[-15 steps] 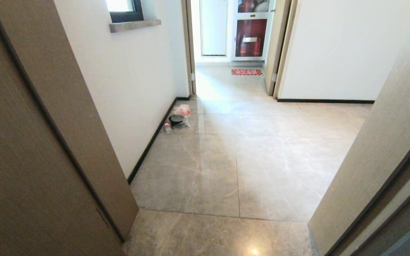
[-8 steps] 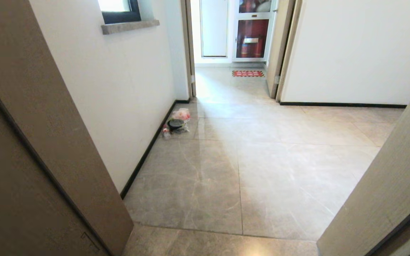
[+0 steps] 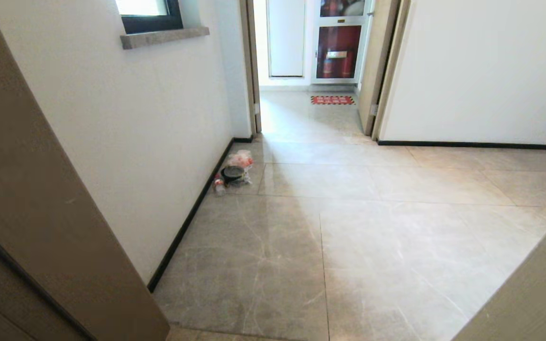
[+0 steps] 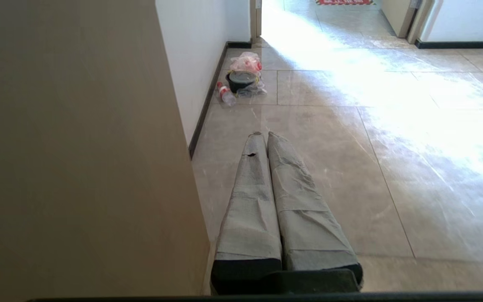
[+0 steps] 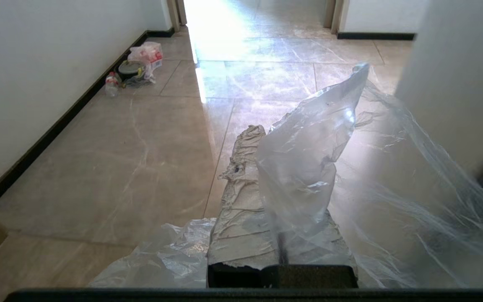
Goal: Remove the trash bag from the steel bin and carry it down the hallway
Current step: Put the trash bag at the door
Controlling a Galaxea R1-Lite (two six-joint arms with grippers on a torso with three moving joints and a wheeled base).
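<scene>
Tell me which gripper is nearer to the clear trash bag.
Right. The right gripper is shut on the clear trash bag, which drapes over its fingers. The left gripper is shut with nothing in it, and no bag shows in its view.

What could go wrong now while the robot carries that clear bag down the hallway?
The right gripper is shut on only a thin fold of the trash bag; the slick film could slip out. Loose plastic billows beside the door frame and might snag there. The pile of litter by the left wall lies ahead; drifting that way could scatter it.
</scene>
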